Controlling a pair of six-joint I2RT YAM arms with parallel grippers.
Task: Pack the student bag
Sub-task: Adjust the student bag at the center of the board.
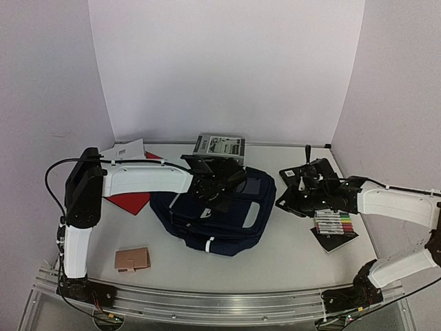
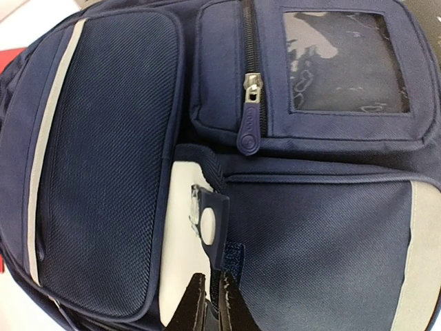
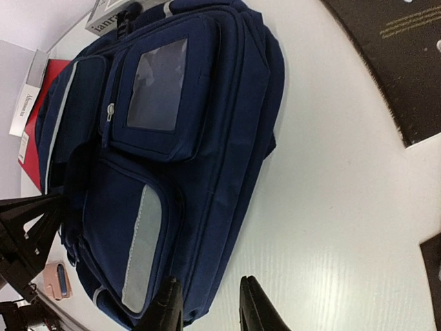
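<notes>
Left claw [image 2: 213, 281]: closed, its fingertips pinched on the navy strap [image 2: 231, 256] just below a buckle [image 2: 203, 217] on the backpack [image 1: 227, 227].
Right claw [image 3: 207, 293]: open with nothing between the fingers, low over the table [image 1: 289, 258] at the backpack's right edge; its left finger is just beside the fabric.
Backpack place: mid-table, between the two arms and under the left claw.
Backpack lie: flat, with its front pockets facing up.
Long axis: roughly left to right across the table, a little slanted. I cannot tell which end is the top.
Pockets: a zip pull [image 2: 250, 114] lies beside the clear window pocket [image 2: 344, 62], which is on the side toward the back wall.
Behind it: a grey box [image 1: 220, 145] touches the far edge.
Left of it: a red folder [image 1: 131, 202] with a white sheet [image 1: 127, 150] beyond it.
Near left: a tan wallet [image 1: 132, 260], well apart from the backpack.
Right: a pack of markers [image 1: 334, 224] under the right arm.
</notes>
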